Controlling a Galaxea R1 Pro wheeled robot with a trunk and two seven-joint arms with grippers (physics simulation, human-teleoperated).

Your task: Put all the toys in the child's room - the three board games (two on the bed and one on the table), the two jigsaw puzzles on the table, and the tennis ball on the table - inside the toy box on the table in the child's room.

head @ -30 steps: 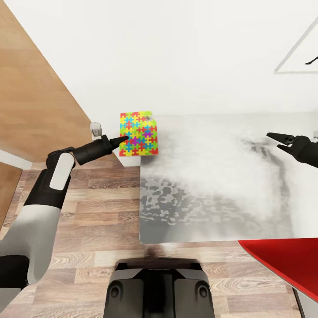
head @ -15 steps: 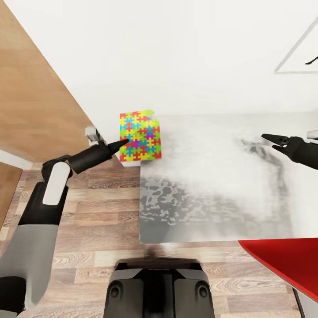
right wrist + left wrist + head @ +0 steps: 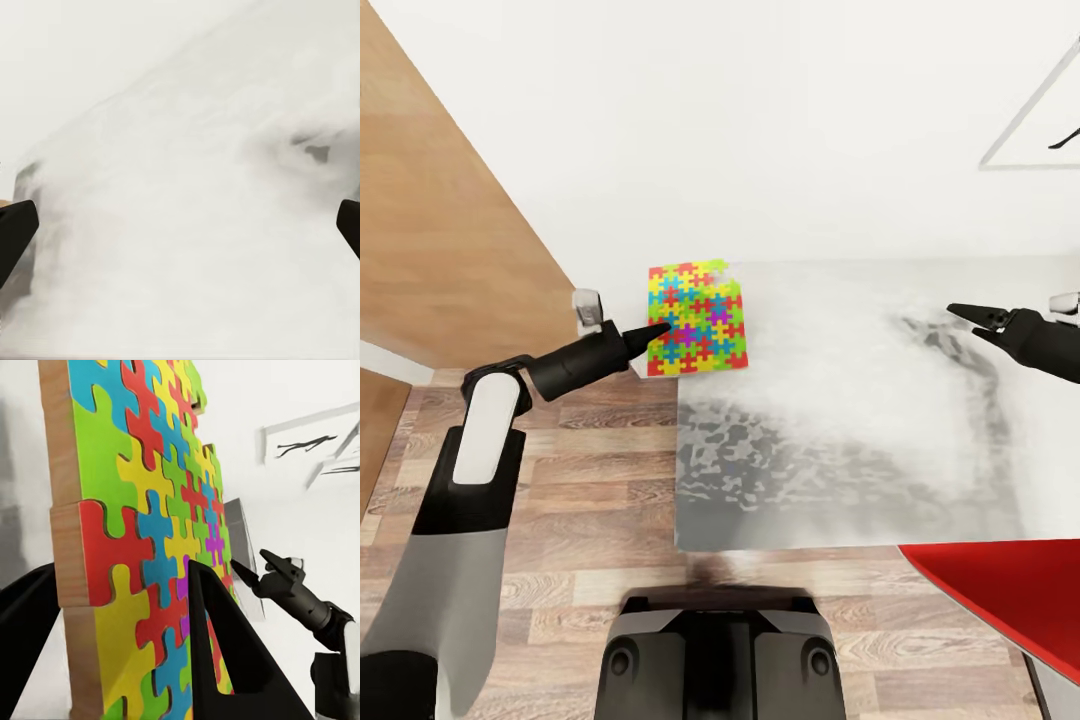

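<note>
A: Left tool (image 3: 660,331) clamped on the jigsaw puzzle (image 3: 698,319), fingers (image 3: 225,660) pinching its edge. Puzzle held above the desk (image 3: 840,420) near the far left corner.

B: Handling?

A: Thin, stiff wooden-backed slab, likely light; edge grip suits it, but the glossy face may slip.

B: Count?

A: One puzzle. Right tool (image 3: 972,320) apart, empty.

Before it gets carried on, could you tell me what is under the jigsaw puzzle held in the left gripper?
Under the jigsaw puzzle is the table corner; the left gripper clamps its edge. Whatever lies directly beneath is covered.
</note>
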